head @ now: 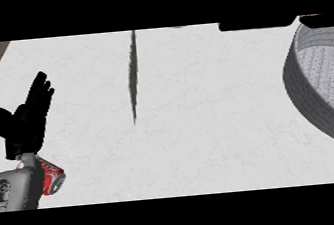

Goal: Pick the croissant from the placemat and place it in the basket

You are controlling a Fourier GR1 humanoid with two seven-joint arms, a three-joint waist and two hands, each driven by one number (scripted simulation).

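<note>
The basket (323, 88) stood at the table's (201, 131) right edge. A dark shape over its inner side may have been the right hand; its state and the croissant's place could not be told. Well left of the basket, the left hand (24, 119) rested open, fingers straight, holding nothing.
</note>
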